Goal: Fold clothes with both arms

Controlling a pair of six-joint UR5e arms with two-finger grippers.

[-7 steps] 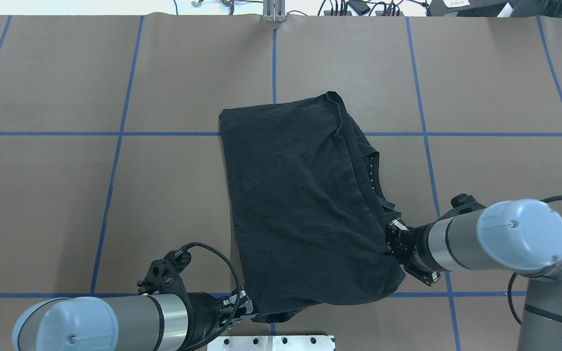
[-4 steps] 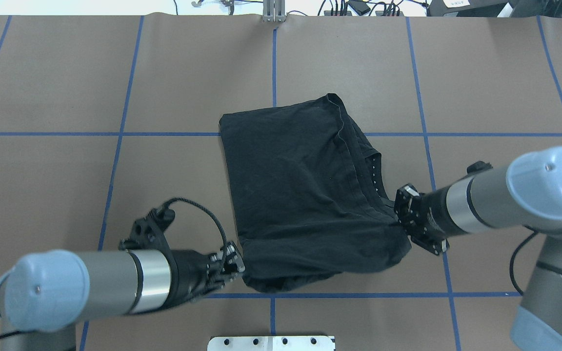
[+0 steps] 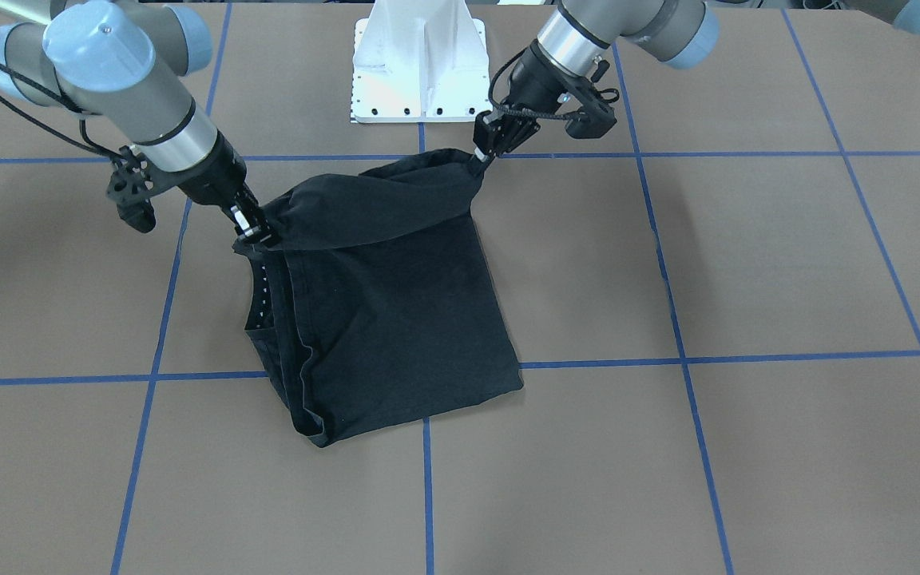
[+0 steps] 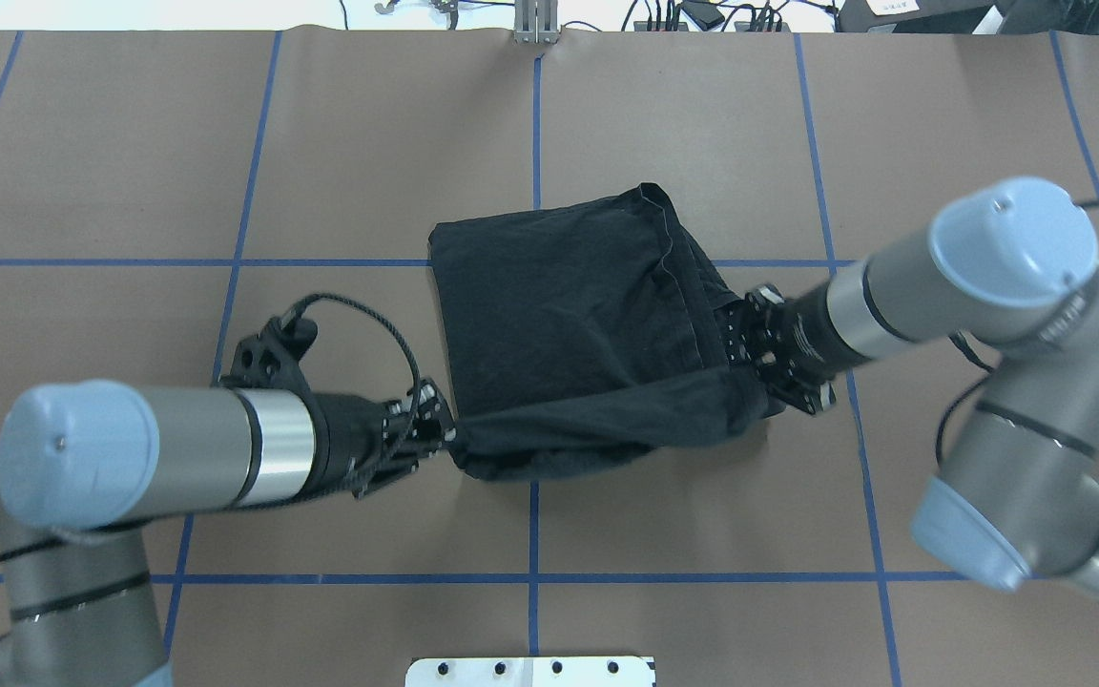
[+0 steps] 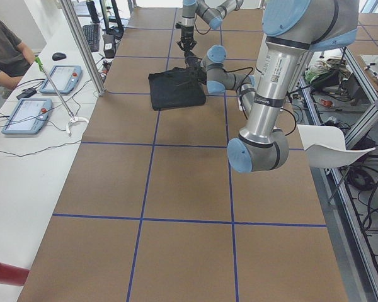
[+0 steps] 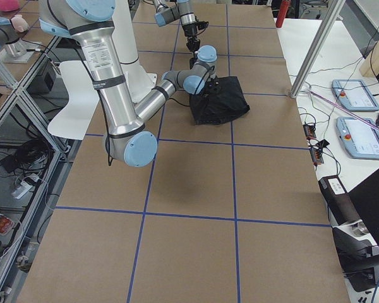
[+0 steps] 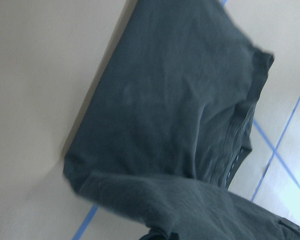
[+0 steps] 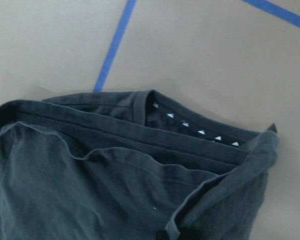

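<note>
Left gripper (image 4: pixel 446 439) is pinched shut on one end of the shirt's (image 4: pixel 559 315) near edge. Right gripper (image 4: pixel 752 367) is clamped on the other end, its fingertips buried in the cloth. The edge hangs between them as a taut, rolled band lifted off the table (image 4: pixel 130 143). A second ago that edge sat close to the robot, with the left gripper down beside the white plate (image 4: pixel 530 671) and the right one also much nearer the robot. Half a second ago both were partway along. Both have now carried the edge farther from the robot and over the flat part of the shirt, so less cloth lies spread out than before. The shirt's far edge has not shifted: it lies flat near the table's middle, just past the blue line (image 4: pixel 321 261) that runs across. The collar (image 8: pixel 190 122), with its row of small white marks, has stayed on the right gripper's side, and the lifted band now crosses just in front of it.
</note>
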